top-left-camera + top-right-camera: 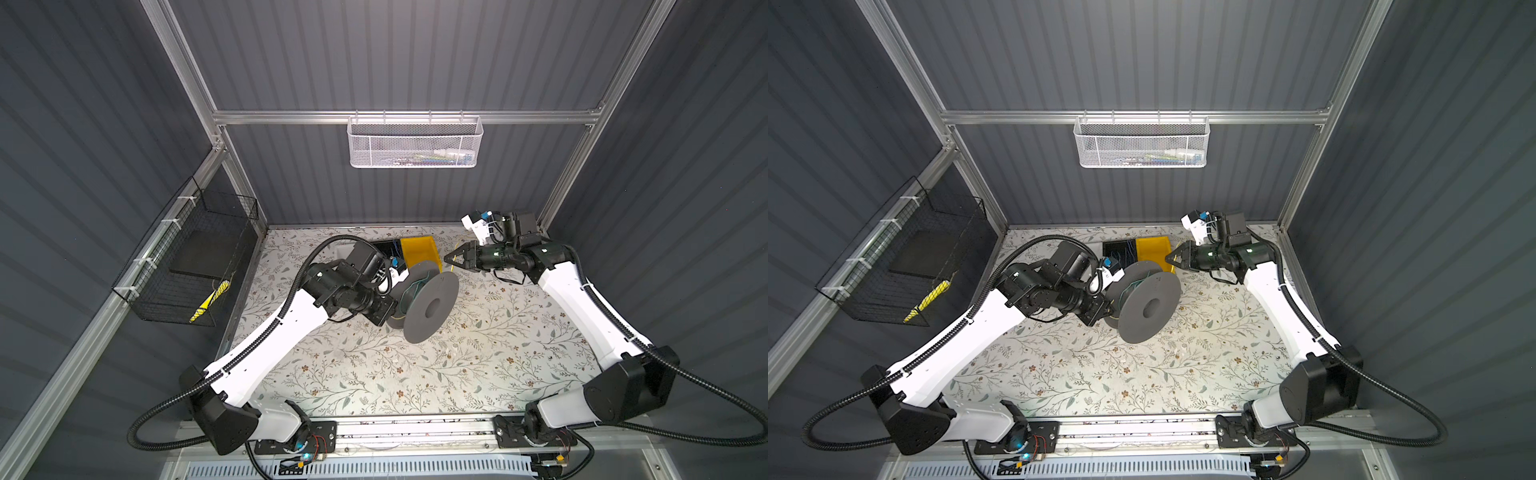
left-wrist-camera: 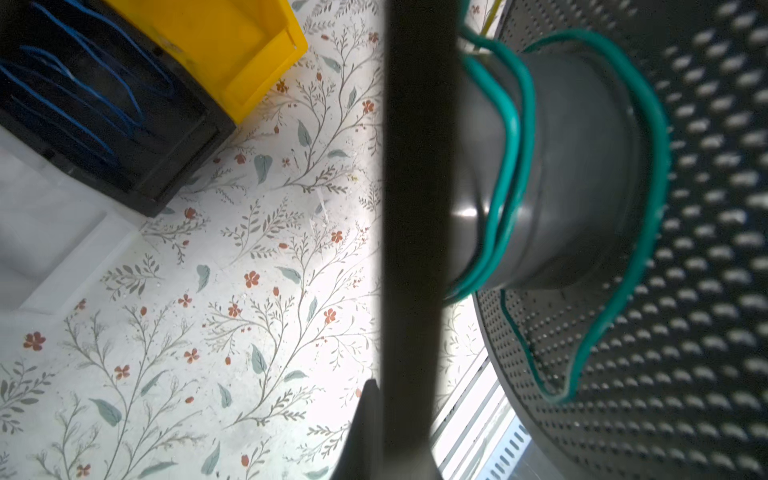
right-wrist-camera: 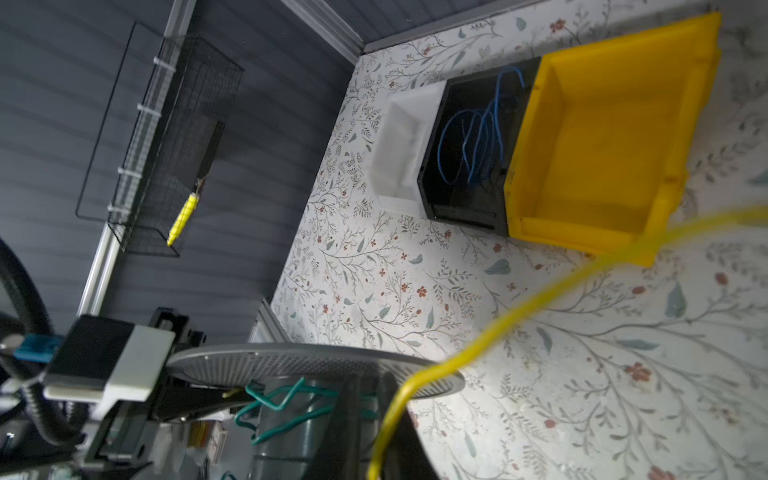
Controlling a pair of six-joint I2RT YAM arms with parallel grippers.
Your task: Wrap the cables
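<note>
A grey spool point(image 1: 430, 305) point(image 1: 1148, 307) hangs tilted above the mid-table. My left gripper point(image 1: 395, 307) point(image 2: 399, 424) is shut on the edge of its near flange point(image 2: 415, 208). A green wire point(image 2: 511, 166) point(image 3: 291, 399) lies in loose turns round the hub. The thin yellow cable point(image 3: 498, 328) runs from the spool to my right gripper point(image 1: 449, 258) point(image 3: 370, 415), just beyond the spool's far rim. There it passes between the fingers, which stand a little apart, open. A short yellow end point(image 3: 232, 392) pokes out at the hub.
A yellow bin point(image 1: 419, 249), a black bin point(image 3: 469, 145) with blue wires and a white bin point(image 3: 399, 153) stand side by side at the back of the table, just behind the spool. A black wire basket point(image 1: 191, 266) hangs on the left wall, a white mesh basket point(image 1: 415, 141) on the back rail.
</note>
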